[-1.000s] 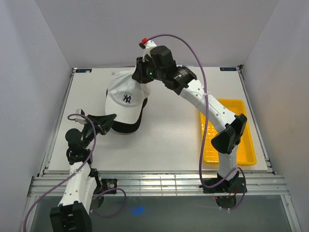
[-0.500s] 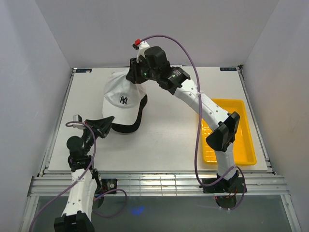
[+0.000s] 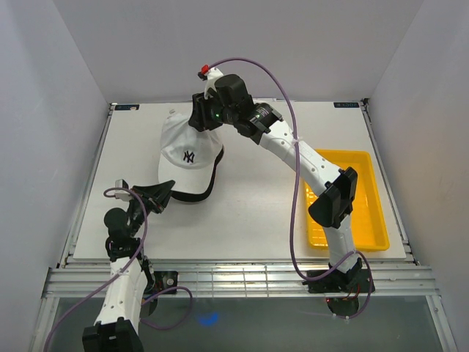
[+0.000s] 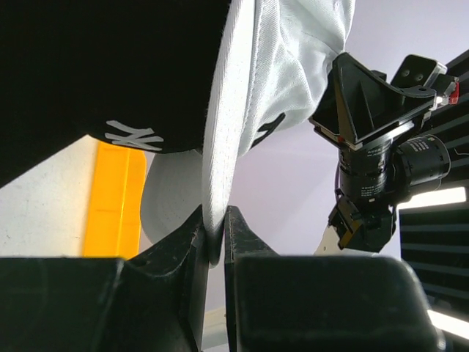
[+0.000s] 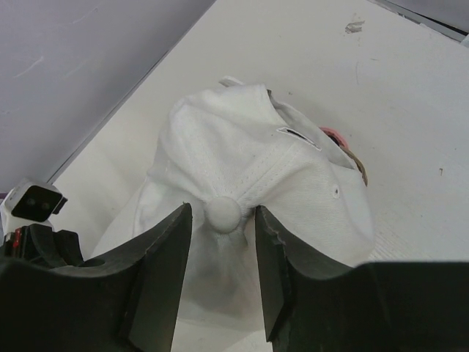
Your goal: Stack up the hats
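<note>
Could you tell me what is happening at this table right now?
Two robot arms are stacking caps. The white cap sits on top of a black cap on the left side of the table. The left tool is shut on the white cap's brim, pinching its edge. The right tool hangs open over the crown, one finger on either side of the top button. A yellow tray lies at the right.

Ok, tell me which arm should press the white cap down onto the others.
Right, probably: the right gripper hangs open directly over the white cap, fingers astride its crown. The left gripper is shut on the brim, off to the side.
</note>
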`<state>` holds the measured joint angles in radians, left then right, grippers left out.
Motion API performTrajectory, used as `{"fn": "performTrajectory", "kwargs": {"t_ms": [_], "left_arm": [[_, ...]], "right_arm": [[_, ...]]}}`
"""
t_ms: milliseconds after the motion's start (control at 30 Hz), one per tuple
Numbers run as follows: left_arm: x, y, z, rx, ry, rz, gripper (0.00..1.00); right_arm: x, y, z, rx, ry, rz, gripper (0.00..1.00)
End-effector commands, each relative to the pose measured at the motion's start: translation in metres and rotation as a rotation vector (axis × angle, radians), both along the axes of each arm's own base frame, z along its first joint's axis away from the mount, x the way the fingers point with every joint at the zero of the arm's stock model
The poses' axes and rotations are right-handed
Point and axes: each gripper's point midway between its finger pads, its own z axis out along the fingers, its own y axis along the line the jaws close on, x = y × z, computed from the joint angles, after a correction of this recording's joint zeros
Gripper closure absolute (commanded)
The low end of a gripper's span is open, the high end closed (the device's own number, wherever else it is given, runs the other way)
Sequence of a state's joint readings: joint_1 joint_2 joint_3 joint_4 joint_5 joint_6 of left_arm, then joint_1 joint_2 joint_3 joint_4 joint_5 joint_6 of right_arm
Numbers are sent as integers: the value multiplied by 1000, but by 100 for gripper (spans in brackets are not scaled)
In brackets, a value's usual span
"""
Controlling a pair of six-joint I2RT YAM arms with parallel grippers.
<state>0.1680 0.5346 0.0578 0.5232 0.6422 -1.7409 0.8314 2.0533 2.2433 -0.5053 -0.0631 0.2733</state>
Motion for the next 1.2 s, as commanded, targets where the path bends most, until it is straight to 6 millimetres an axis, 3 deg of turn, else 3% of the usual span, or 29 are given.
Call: {"fn": "performTrajectory", "kwargs": {"t_ms": [0, 567, 833, 1167], "left_arm": [[-2, 4, -37, -26, 89, 35, 100], [0, 13, -78, -45, 251, 100, 100], [-3, 11, -102, -20, 364, 89, 100], [-5, 12, -113, -2, 421, 98, 100]], "right_arm": [[1, 2, 11, 13, -45, 12, 53], [8, -6, 11, 5, -53, -26, 25], [12, -13, 24, 74, -19, -29, 20], [23, -24, 27, 176, 71, -14, 17]]}}
